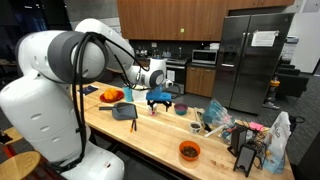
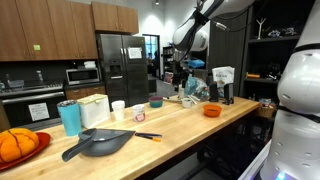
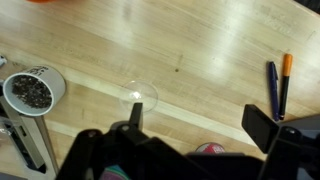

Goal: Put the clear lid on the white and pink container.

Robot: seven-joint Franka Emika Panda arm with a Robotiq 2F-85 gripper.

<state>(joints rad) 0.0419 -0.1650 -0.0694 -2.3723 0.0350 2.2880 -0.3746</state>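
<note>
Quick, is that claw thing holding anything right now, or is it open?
Gripper: open, fingers spread wide, holding nothing; the clear lid lies ungripped on the wooden counter below.

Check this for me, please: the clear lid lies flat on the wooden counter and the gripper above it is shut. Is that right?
Not quite. The gripper is open, not shut: its fingers stand wide apart and hold nothing. The rest is right: the clear lid lies flat on the wooden counter. The wrist view shows this.
</note>
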